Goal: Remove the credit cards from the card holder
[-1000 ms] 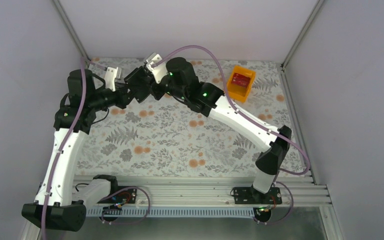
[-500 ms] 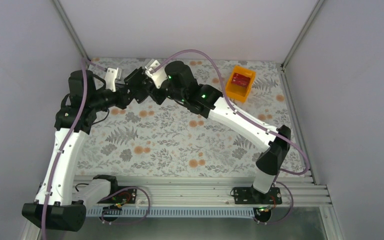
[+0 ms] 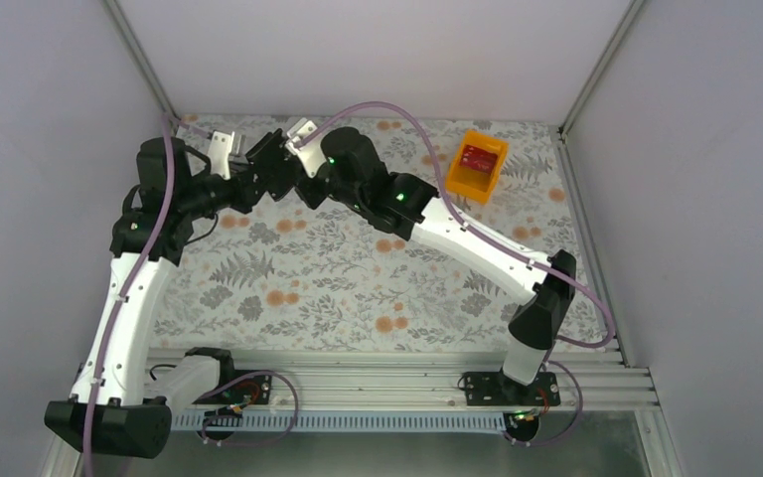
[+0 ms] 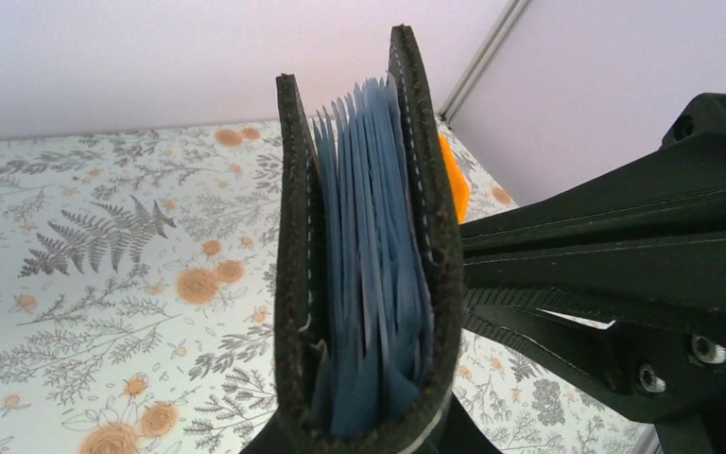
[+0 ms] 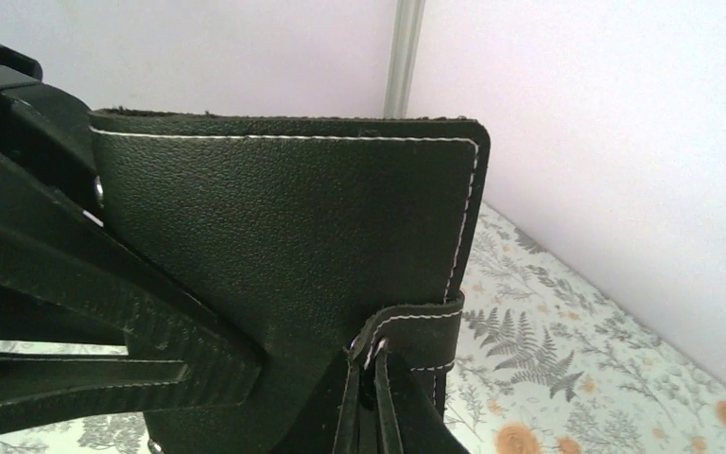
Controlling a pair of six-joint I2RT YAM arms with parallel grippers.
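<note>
**Status: holder clamped, no cards out yet**

L gripper [image 3: 246, 179] is closed on the bottom edge of the small black stitched leather folding card holder [image 4: 369, 265] and holds it upright, off the floral-print table [image 3: 358, 288], far-left area. R gripper [image 5: 371, 407] fingers are pinched fully together on the short black clasp tab [image 5: 416, 331] that wraps the holder's edge. Can't tell if the clasp is undone.

From L wrist cam I see the covers only slightly apart, with bluish-grey clear plastic sleeves [image 4: 373, 246] fanned between them. Can't make out any credit cards in the sleeves, and none are on the table in top cam.

The orange plastic bin [image 3: 479, 167] at far right has just the red card [image 3: 477, 156] in it.

My read: v. early. Opening step in hand, zero of the cards extracted. Left to do: fold the holder open, pull each card from its sleeve, and set them down.
</note>
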